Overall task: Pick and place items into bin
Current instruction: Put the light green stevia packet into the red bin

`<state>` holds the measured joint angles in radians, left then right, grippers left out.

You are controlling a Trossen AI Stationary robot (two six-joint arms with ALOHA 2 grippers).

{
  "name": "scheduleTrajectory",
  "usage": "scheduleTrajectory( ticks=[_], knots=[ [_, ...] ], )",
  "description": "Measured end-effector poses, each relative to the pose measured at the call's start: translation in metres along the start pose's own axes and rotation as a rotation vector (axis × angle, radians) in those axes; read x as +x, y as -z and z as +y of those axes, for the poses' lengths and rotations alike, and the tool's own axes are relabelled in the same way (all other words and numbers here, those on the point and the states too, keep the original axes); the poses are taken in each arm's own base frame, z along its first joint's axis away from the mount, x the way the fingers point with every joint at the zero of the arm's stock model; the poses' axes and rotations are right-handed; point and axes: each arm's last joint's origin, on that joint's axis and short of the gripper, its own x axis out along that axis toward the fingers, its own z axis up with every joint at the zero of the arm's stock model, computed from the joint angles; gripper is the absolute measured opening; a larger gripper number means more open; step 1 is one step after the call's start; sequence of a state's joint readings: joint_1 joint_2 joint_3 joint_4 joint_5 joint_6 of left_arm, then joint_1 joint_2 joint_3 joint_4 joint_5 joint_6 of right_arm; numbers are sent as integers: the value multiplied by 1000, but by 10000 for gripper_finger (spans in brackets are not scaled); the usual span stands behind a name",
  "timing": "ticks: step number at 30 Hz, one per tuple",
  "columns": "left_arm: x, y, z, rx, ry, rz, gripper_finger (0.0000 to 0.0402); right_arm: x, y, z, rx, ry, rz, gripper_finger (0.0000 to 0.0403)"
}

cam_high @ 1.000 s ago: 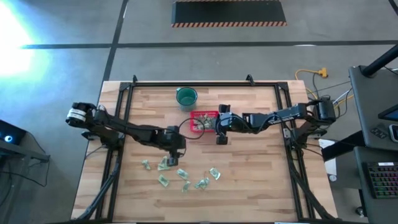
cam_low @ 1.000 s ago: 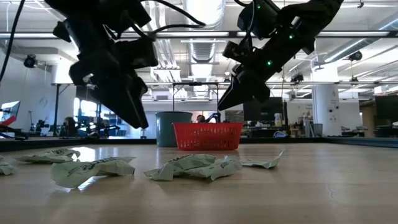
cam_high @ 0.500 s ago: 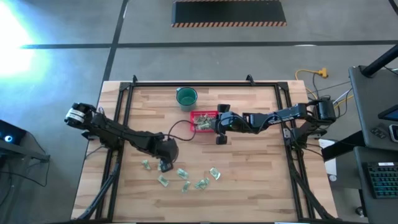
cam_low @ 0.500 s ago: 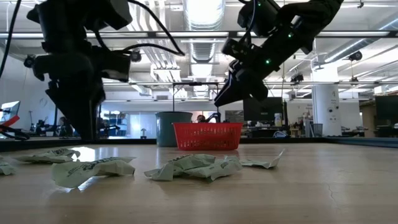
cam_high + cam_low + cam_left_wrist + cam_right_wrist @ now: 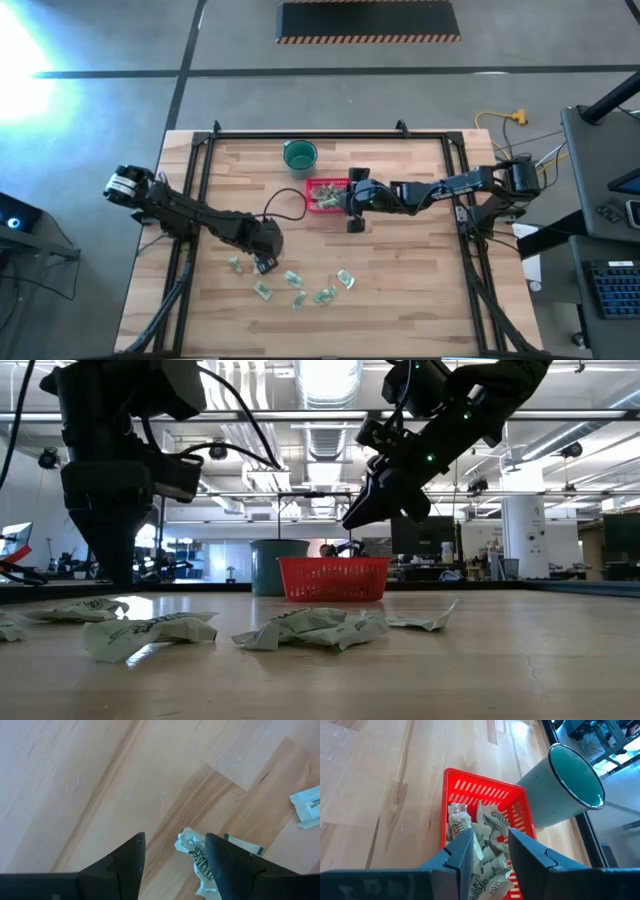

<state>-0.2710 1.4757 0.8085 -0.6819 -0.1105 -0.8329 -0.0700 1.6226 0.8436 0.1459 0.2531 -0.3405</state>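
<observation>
Several pale green-and-white wrapped items (image 5: 293, 279) lie loose on the wooden table near its front. My left gripper (image 5: 263, 264) points down over them, open. One crumpled item (image 5: 192, 851) lies on the wood between its fingers, close to one finger (image 5: 220, 857); no touch shows. The red basket (image 5: 322, 196) stands mid-table with several items (image 5: 480, 840) inside. My right gripper (image 5: 490, 851) hangs slanting over the basket's right side, open, nothing between its fingers. In the low view it (image 5: 356, 520) is above the basket (image 5: 333, 578).
A round dark green cup (image 5: 299, 155) stands just beyond the basket to its left, seen close behind it in the right wrist view (image 5: 570, 785). A black metal frame (image 5: 200, 150) runs along the table's edges. Bare wood lies on the table's right half.
My left gripper has moved toward the table's near-left, away from the basket and over the loose items. It has tipped from slanting to pointing straight down and rolled about its own axis. It has stayed open. The items have not moved.
</observation>
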Motion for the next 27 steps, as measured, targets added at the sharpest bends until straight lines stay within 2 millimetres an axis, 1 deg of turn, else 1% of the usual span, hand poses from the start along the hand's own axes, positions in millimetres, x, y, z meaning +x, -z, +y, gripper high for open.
scheduleTrajectory(
  ticks=[7, 11, 19, 23, 27],
  knots=[
    [2, -1, -1, -6, 26, -13, 189, 0, 0, 0, 0, 0, 0, 113],
    [7, 1, -2, -4, 50, 23, 189, 0, 0, 0, 0, 0, 0, 110],
    [18, 4, -4, 8, 24, 78, 189, -3, -2, -2, 3, 4, -12, 102],
    [19, 4, -3, 12, 20, 81, 189, -6, -4, -3, 18, 6, -18, 100],
    [19, 5, -3, 19, 15, 79, 170, -7, -4, -3, 24, 6, -21, 102]
  ],
)
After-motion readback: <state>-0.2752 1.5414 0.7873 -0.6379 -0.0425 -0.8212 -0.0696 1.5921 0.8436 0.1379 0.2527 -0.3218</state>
